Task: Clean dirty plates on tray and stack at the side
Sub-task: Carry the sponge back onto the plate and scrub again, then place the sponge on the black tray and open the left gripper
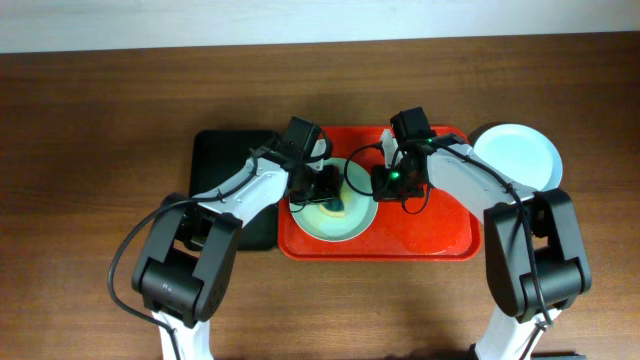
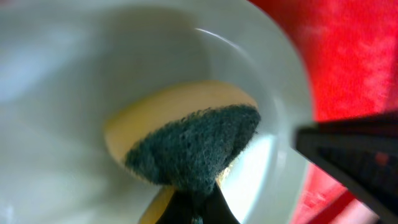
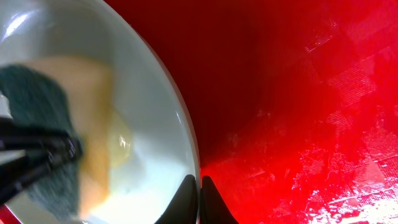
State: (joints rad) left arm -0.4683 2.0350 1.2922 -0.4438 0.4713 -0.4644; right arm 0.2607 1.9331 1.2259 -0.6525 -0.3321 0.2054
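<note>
Nearest the lens is the sponge, yellow with a dark green scouring face, pinched in the left gripper and pressed into the bowl of the plate. That plate sits on the left part of the red tray. The right gripper has its jaws together on the plate's rim, steadying it. A second plate lies off the tray at its right end, and a black tray is on the left. The rim pinch is thin, so a hard scrub could probably slide the plate out of it or tip the plate. The sponge is held by one edge and might twist loose. No brand, label or writing can be read anywhere.
</note>
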